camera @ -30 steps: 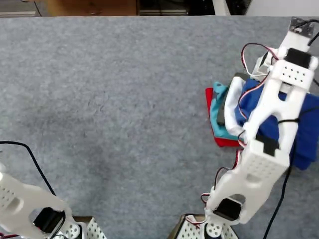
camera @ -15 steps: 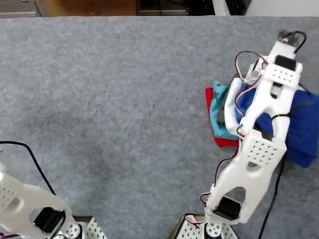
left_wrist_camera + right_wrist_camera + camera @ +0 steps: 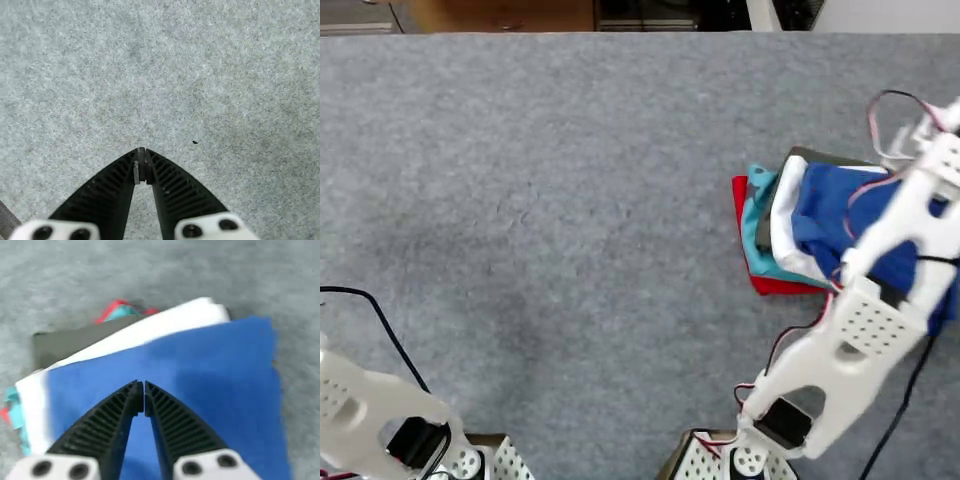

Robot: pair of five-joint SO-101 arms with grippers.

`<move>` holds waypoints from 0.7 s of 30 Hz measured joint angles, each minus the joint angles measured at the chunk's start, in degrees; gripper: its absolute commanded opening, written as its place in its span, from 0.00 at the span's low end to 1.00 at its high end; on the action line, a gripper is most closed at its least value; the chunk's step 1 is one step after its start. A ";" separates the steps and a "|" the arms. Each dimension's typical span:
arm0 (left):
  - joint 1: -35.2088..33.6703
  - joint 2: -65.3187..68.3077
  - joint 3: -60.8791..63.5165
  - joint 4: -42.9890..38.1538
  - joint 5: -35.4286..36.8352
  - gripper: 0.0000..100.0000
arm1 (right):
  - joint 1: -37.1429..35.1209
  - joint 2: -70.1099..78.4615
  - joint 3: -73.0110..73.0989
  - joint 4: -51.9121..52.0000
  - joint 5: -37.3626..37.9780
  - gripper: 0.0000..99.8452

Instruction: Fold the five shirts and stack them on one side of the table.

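Observation:
A stack of folded shirts (image 3: 800,235) lies at the table's right side: red at the bottom, then teal, dark grey and white, with a blue shirt (image 3: 830,215) on top. In the right wrist view the blue shirt (image 3: 210,375) covers the white shirt (image 3: 165,325) and the dark grey shirt (image 3: 70,340). My right gripper (image 3: 140,386) hovers above the blue shirt, shut, with nothing between its fingers. The right arm (image 3: 880,300) leans over the stack's right part. My left gripper (image 3: 141,152) is shut over bare grey felt, and its arm (image 3: 380,420) stays at the near left corner.
Grey felt table (image 3: 570,200) stretches wide to the left of the stack. The table's far edge (image 3: 620,33) borders dark furniture. Red and white cables (image 3: 890,105) loop off the right arm above the stack.
The right arm has swung to the right and off the stack's middle, uncovering more of the blue shirt. The left arm has not moved.

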 measured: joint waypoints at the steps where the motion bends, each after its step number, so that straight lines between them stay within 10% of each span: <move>1: 0.00 0.00 0.00 0.00 0.00 0.02 | 1.32 0.00 0.09 0.00 0.00 0.02; 13: 0.00 0.00 0.00 0.00 0.00 0.02 | 5.19 16.97 -3.08 -9.14 0.00 0.02; 21: 0.00 0.00 0.00 0.00 0.00 0.02 | 5.27 17.41 -20.40 8.35 0.00 0.02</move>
